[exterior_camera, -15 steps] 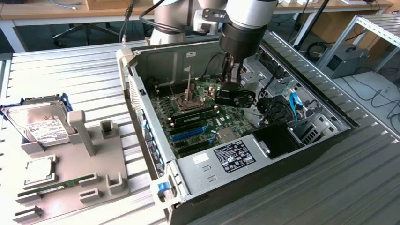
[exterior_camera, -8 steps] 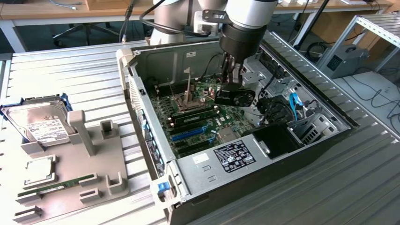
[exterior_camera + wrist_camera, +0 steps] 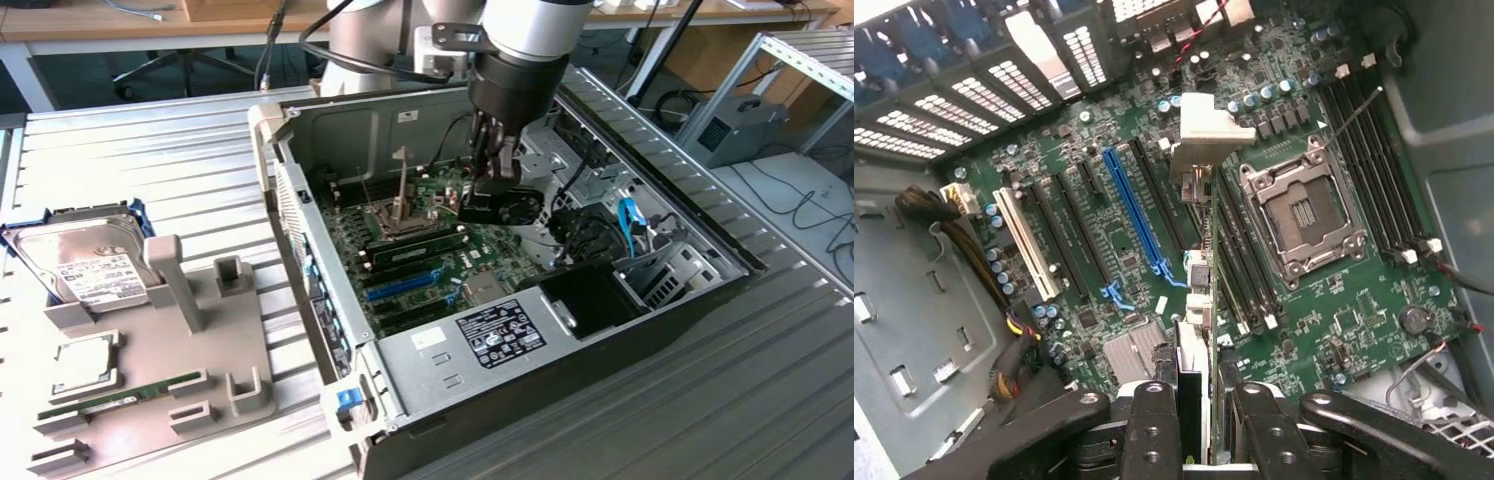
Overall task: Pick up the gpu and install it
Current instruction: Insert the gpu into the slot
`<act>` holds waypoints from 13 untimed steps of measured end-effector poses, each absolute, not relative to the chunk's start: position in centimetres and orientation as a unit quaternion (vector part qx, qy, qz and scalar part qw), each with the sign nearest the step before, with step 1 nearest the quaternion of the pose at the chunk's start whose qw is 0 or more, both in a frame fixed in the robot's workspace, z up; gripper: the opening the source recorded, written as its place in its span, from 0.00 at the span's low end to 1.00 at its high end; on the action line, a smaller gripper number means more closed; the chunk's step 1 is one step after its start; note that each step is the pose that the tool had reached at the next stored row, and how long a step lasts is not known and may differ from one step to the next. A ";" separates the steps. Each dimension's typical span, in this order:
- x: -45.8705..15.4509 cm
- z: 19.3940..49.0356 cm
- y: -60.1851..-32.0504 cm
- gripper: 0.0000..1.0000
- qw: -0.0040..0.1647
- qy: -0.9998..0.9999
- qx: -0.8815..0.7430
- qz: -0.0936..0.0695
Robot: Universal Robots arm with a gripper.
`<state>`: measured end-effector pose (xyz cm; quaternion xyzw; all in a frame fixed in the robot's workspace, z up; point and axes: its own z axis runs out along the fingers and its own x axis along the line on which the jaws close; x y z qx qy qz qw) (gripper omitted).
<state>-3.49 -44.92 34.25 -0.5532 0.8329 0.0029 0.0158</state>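
The gpu (image 3: 1195, 330) is a thin card seen edge-on, with a white bracket (image 3: 1209, 130) at its far end. My gripper (image 3: 1199, 405) is shut on it, one black finger (image 3: 1154, 420) on each face. The card hangs over the green motherboard (image 3: 1334, 310), between the long blue slot (image 3: 1134, 210) and the CPU socket (image 3: 1304, 215). I cannot tell whether its edge touches the board. In the exterior view my gripper (image 3: 487, 205) reaches down inside the open computer case (image 3: 441, 345), over the motherboard (image 3: 441, 250).
A grey parts holder (image 3: 160, 350) stands at the exterior view's left, carrying a hard drive (image 3: 87, 265), a CPU (image 3: 87, 365) and a RAM stick (image 3: 120, 395). Inside the case are black slots, a white slot (image 3: 1026, 245), cable bundles (image 3: 1004, 330) and a power supply (image 3: 501, 335).
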 end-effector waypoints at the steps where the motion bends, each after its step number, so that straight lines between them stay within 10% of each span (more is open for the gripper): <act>1: -3.5 34.3 -44.9 0.26 0.016 0.831 -0.556 0.003; 13: -3.5 34.2 -44.9 0.26 0.016 0.799 -0.601 0.004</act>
